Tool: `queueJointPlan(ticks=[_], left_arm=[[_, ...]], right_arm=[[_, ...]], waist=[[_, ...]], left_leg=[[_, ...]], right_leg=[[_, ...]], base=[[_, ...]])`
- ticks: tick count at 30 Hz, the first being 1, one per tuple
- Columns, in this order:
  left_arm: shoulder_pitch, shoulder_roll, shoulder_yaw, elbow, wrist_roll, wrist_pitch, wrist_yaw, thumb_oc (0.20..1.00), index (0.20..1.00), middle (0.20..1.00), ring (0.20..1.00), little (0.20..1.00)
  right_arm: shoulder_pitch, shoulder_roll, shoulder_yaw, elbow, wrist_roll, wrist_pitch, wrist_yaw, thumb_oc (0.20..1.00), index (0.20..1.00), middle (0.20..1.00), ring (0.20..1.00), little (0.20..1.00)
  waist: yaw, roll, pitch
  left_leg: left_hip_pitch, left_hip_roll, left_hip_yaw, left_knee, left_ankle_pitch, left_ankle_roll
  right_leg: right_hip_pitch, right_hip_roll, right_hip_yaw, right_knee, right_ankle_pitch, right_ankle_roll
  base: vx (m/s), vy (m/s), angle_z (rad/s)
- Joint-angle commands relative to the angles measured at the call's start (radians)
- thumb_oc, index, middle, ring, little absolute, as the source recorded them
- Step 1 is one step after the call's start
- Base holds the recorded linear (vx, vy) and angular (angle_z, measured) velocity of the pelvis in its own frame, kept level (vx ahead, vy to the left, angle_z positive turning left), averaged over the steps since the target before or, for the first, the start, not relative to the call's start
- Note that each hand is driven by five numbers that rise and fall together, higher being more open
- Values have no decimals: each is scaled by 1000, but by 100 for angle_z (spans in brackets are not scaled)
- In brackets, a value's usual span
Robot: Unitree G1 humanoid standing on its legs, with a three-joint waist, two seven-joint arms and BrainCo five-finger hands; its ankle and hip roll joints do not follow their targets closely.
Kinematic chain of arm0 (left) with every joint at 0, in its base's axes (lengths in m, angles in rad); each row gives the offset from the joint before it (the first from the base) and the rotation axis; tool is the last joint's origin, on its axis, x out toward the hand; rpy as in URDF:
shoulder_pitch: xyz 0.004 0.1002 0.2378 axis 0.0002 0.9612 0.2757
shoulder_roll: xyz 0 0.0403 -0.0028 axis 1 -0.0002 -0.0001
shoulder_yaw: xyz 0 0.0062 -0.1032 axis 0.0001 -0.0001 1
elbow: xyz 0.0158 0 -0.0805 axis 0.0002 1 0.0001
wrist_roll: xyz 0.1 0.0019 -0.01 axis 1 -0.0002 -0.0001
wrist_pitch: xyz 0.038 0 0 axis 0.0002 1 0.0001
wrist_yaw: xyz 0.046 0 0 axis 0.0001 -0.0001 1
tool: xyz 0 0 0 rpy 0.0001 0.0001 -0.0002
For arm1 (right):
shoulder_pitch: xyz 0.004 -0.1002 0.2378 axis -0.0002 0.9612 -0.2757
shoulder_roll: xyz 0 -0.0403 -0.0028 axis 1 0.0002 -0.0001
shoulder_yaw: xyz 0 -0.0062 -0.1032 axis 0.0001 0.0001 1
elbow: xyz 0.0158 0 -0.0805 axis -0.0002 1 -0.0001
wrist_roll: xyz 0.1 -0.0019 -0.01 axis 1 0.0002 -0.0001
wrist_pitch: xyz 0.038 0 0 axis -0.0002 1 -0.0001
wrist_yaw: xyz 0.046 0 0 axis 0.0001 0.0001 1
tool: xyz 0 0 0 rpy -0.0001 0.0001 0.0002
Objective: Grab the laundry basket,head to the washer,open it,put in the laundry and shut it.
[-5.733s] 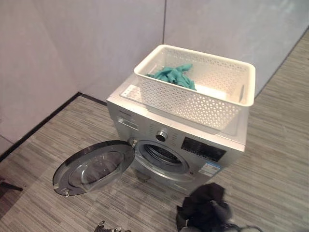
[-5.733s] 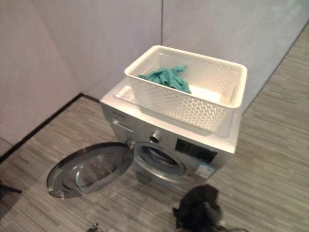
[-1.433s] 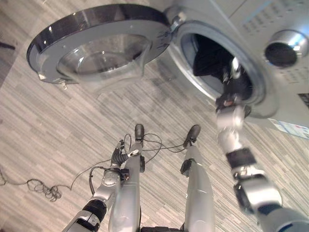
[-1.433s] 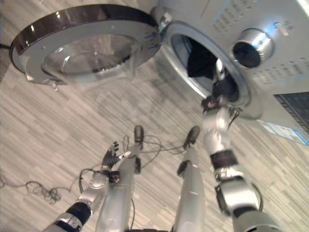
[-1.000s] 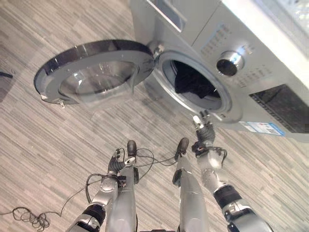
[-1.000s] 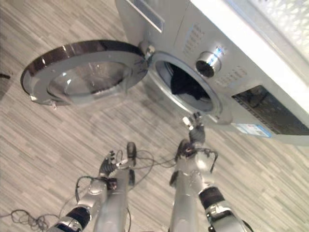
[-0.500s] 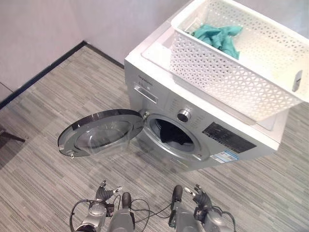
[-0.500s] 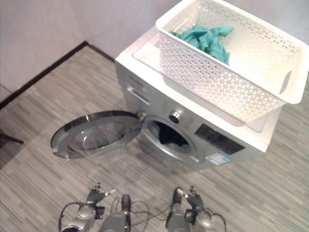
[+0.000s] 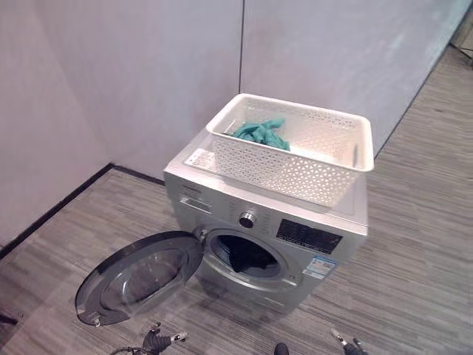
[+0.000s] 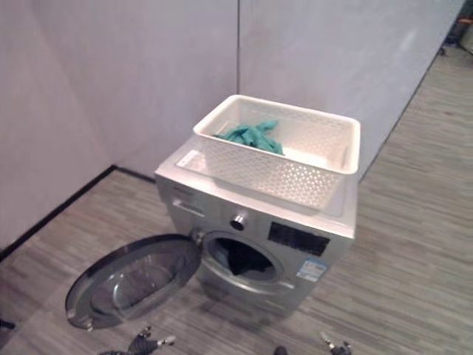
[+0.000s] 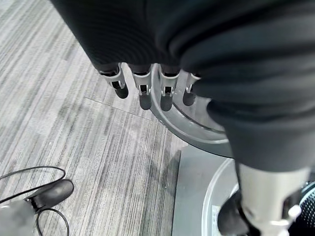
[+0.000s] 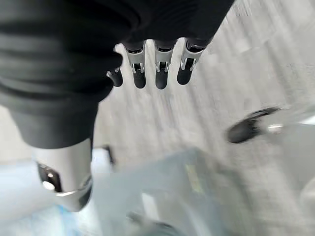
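Both hands have dropped back low and near, away from the drum mouth the right hand reached into moments ago, and the head camera now looks on from farther off. The washer (image 9: 266, 222) stands against the far wall, its round door (image 9: 137, 275) swung wide to the left over the floor (image 9: 414, 251). The white laundry basket (image 9: 295, 148) sits on the washer's top, teal laundry (image 9: 260, 133) lying inside it; a dark garment (image 9: 240, 259) shows in the drum. The left hand (image 11: 142, 91) and right hand (image 12: 147, 73) hang with fingers straight, holding nothing. Shutting the door now would likely strand the teal piece; fingers could also snag the basket's lattice.
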Motion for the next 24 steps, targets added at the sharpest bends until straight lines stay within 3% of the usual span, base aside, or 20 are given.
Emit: queueJointPlan(ticks=[1,5,7,11,15,17,21,24], left_arm=[[-35,-15,61,9,26,-14,1,1000,1000,1000,1000,1000],[-30,-29,72,-21,40,-4,-2,1000,1000,1000,1000,1000],[-32,-32,73,-21,46,-3,-4,1000,1000,1000,1000,1000],[-41,-39,67,-17,92,-4,-6,1000,1000,1000,1000,1000],[-46,-33,46,-26,131,-1,-17,1000,1000,1000,1000,1000],[-51,-20,26,-32,147,4,-27,1000,1000,1000,1000,1000],[-48,-6,0,-34,168,11,-52,1000,1000,1000,1000,1000],[-28,9,-38,-56,173,12,-75,1000,1000,1000,1000,1000]], right_arm=[[-50,-62,-141,-98,42,-109,-133,1000,1000,1000,1000,1000],[-59,-107,-314,-258,-69,-159,-334,1000,1000,1000,1000,1000],[-59,-114,-328,-312,-115,-159,-365,1000,1000,1000,1000,1000],[-63,-197,-369,-614,-393,-136,-435,1000,1000,1000,1000,1000],[-117,-300,-372,-787,-558,-83,-428,1000,1000,1000,1000,1000],[-188,-413,-332,-843,-631,-36,-396,1000,1000,1000,1000,1000],[-338,-579,-213,-893,-755,38,-298,1000,1000,1000,1000,1000],[-525,-717,-59,-786,-779,88,-211,1000,1000,1000,1000,1000]], waist=[[-6,19,34],[-11,30,22],[-11,31,20],[-5,26,22],[14,19,22],[38,5,21],[81,-17,23],[112,-33,24]], left_leg=[[-44,-16,-87,28,-39,19],[-35,-14,-86,12,-40,22],[-35,-14,-88,12,-40,22],[-26,-8,-96,15,-46,23],[-23,-4,-101,19,-50,22],[-24,-3,-108,20,-49,21],[-31,1,-127,21,-44,17],[-40,4,-139,25,-40,15]], right_leg=[[30,18,-17,55,-111,54],[35,21,-16,46,-110,57],[36,21,-17,46,-112,56],[46,26,-16,46,-123,50],[55,30,-20,40,-126,49],[62,32,-27,35,-126,48],[73,34,-47,26,-131,42],[80,36,-59,23,-133,37]], base=[[52,35,-10],[20,8,-14],[8,-5,2],[29,-20,3],[10,-5,2],[0,0,0],[3,-27,15],[4,-24,24]])
